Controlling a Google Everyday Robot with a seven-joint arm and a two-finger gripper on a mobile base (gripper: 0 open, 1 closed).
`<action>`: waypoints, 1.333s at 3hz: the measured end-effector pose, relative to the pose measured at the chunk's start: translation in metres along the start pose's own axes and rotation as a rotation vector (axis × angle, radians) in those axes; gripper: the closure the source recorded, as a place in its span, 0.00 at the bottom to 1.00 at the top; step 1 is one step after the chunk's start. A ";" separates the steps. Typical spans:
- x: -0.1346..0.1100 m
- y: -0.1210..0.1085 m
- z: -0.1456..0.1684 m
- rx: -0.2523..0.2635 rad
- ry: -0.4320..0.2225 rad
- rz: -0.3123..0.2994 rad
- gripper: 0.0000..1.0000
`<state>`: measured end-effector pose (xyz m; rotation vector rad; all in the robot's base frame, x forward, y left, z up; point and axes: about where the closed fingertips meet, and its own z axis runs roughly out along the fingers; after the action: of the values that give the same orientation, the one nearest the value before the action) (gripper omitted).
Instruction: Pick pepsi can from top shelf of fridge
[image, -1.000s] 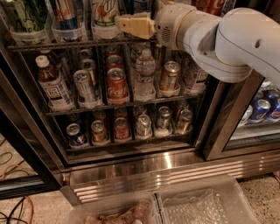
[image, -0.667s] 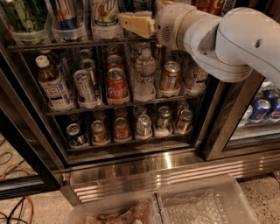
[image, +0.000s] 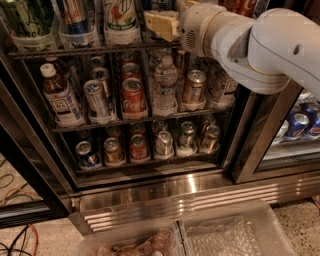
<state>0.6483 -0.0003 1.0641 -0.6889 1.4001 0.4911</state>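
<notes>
In the camera view the pepsi can (image: 163, 4) stands upright at the top of the picture on the fridge's (image: 252, 142) top shelf (image: 95, 50), long axis vertical. Only a dark strip of it shows above the cream pincer (image: 161, 24), which reaches in from the right on the white arm (image: 260, 47); I cannot tell whether the pincer is spread or pinching. Compared with a second ago the pincer sits slightly further right and higher, and room is tight, with a white-and-green can (image: 120, 20) just to its left, red cans (image: 241, 6) to its right and the shelf's wire front edge just beneath.
</notes>
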 end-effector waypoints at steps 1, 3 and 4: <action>0.001 0.000 -0.001 0.000 0.002 0.000 1.00; 0.001 0.001 -0.002 0.004 0.011 -0.002 1.00; 0.001 0.003 -0.002 -0.001 0.018 -0.004 1.00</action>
<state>0.6446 0.0002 1.0628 -0.6984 1.4148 0.4834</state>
